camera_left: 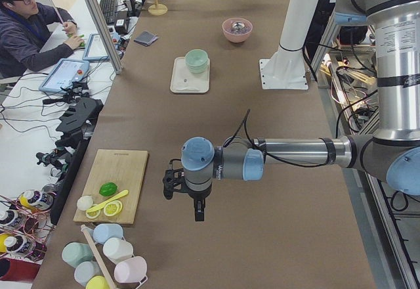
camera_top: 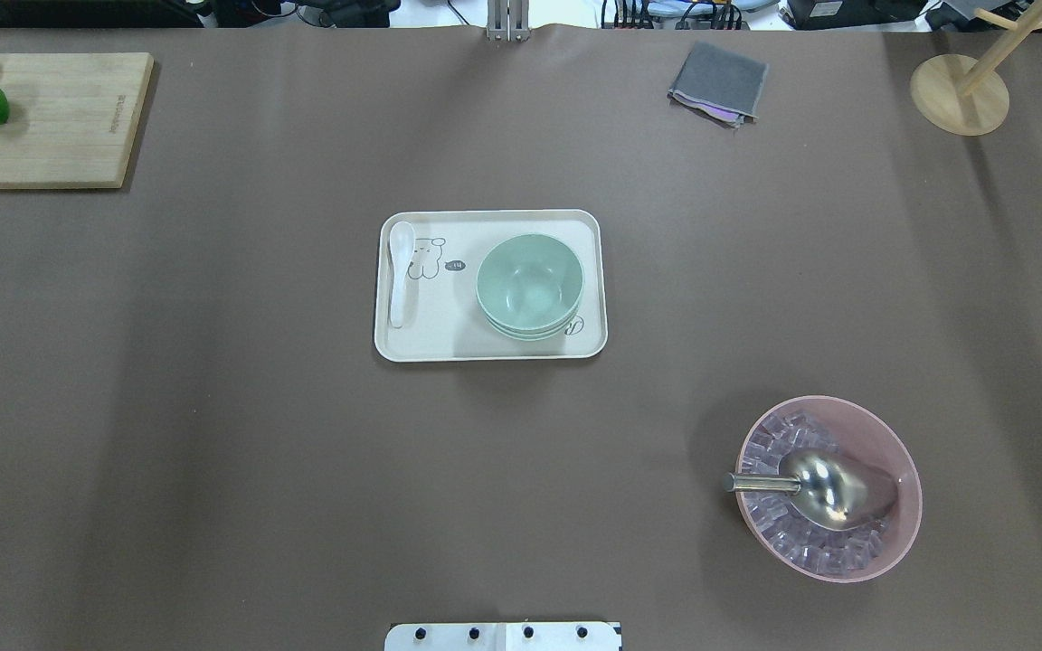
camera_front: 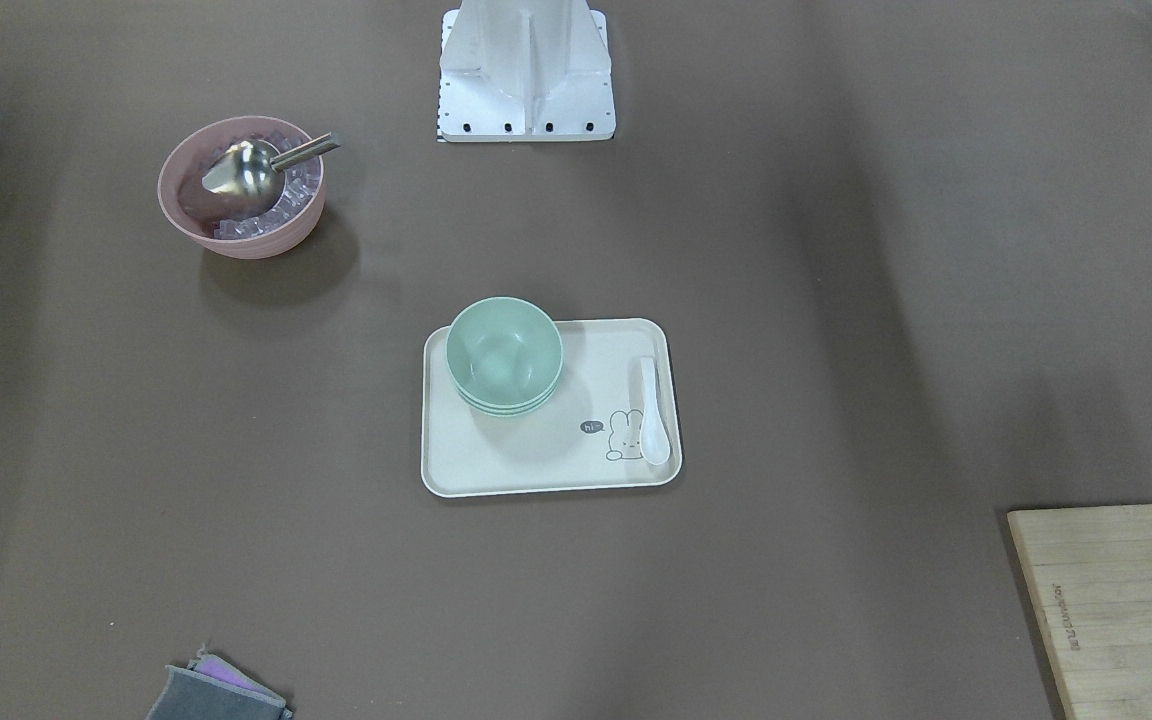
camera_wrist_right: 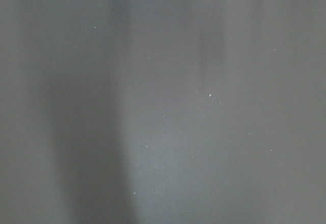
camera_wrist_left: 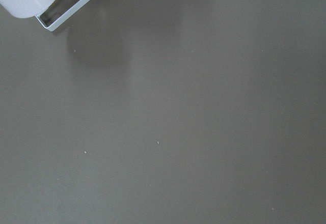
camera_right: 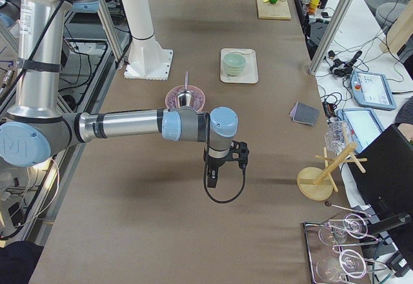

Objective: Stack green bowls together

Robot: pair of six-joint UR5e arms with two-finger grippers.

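Three pale mint-green round plastic bowls (camera_front: 504, 352) sit nested in one stack, just left of centre in the front-facing frame. They stand on the upper left part of a cream rectangular tray with a rabbit drawing (camera_front: 536, 462). A white ceramic spoon (camera_front: 652, 410) lies along the tray's right edge, apart from the stack. In the upper left of that frame a larger pink bowl (camera_front: 266, 243) holds clear cubes and a metal scoop (camera_front: 246, 168). A wooden cutting board (camera_front: 1116, 610) fills the lower right corner. In the side views the left gripper (camera_left: 199, 214) and the right gripper (camera_right: 213, 181) each hang over bare brown table, well apart from the tray. Neither touches anything, but I cannot tell how far their jaws are parted.
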